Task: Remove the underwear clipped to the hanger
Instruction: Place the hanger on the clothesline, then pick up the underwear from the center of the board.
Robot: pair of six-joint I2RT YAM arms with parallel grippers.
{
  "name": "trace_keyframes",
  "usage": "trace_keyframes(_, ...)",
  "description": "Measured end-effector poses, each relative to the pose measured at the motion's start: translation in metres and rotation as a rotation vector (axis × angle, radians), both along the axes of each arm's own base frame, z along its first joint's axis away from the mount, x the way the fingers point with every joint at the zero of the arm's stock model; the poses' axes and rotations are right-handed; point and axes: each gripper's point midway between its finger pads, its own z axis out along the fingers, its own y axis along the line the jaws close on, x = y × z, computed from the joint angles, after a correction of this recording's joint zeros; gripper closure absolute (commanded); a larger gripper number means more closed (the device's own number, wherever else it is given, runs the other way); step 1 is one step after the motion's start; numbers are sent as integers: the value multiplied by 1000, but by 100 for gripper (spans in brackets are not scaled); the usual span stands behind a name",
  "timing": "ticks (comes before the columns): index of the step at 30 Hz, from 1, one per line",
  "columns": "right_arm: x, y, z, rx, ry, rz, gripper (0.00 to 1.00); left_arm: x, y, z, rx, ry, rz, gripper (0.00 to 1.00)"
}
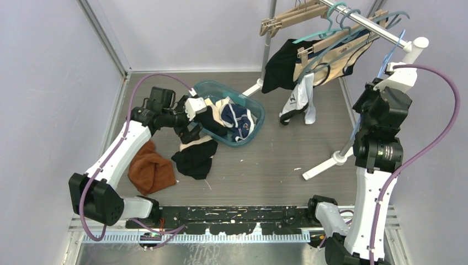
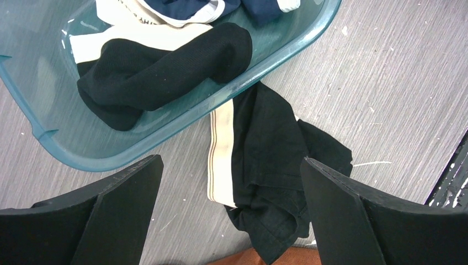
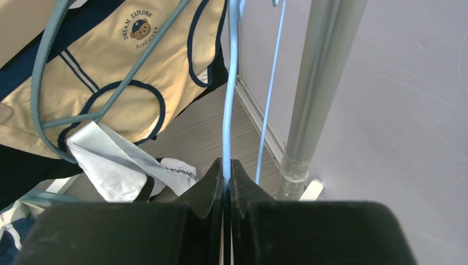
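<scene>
Well, your right gripper (image 3: 227, 165) was pinched onto the thin wire of a light-blue hanger (image 3: 232, 83), jaws together with only the wire between them, just beside the upright pole (image 3: 323, 83) of the clothes rack. Left of that wire hung the cream underwear (image 3: 138, 61) with navy trim and a small bear logo, a teal hanger (image 3: 43, 83) looped across its front; which clip held it you could not have told from these views. A white garment (image 3: 107, 160) hung below it. From overhead, the cream pair sat under the rail (image 1: 361, 21) near its right end, with a black garment (image 1: 280, 63) to its left. Your left gripper (image 2: 232, 159) hovered with its jaws wide apart and held nothing, over the table beside the teal basin (image 2: 301, 38). Black underwear (image 2: 270, 149) with a cream waistband lay on the table beneath it, touching the basin's wall, while a black piece (image 2: 165, 66) and a navy one (image 2: 182, 8) lay inside the basin. A brown cloth (image 1: 150, 168) lay near the left arm.
</scene>
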Motion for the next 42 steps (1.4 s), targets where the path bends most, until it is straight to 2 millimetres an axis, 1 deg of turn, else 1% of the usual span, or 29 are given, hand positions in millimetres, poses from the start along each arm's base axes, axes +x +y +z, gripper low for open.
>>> trace_keyframes(2,-5,3,0,0,-7,9,72,0,0,-2,1,1,-1,2)
trace_keyframes(6,-12,9,-4,-4,-7,34,52,-1,0,-4,2,3,-2,2)
trace_keyframes(10,-17,15,-8,-10,6,71,37,-5,2,-5,1,-2,-2,2)
trace_keyframes(16,-26,27,-17,-13,64,134,15,-14,5,4,-11,-44,-3,2)
trace_keyframes(19,-34,32,-9,-31,71,158,6,-17,6,6,-15,-58,-3,2)
trace_keyframes(21,-40,35,1,-46,66,173,1,-19,6,6,-16,-62,-3,2)
trace_keyframes(28,-71,47,42,-122,12,218,0,-26,9,5,-19,-64,2,2)
trace_keyframes(31,-82,58,60,-170,-15,276,0,-28,10,8,-22,-77,9,2)
trace_keyframes(33,-86,69,66,-203,-18,343,0,-29,11,11,-24,-87,14,2)
trace_keyframes(35,-87,80,67,-228,-11,414,0,-30,12,13,-25,-94,23,2)
trace_keyframes(38,-86,103,64,-264,12,568,0,-29,14,14,-22,-92,35,2)
trace_keyframes(42,-82,135,52,-283,38,793,0,-28,16,12,-13,-91,50,2)
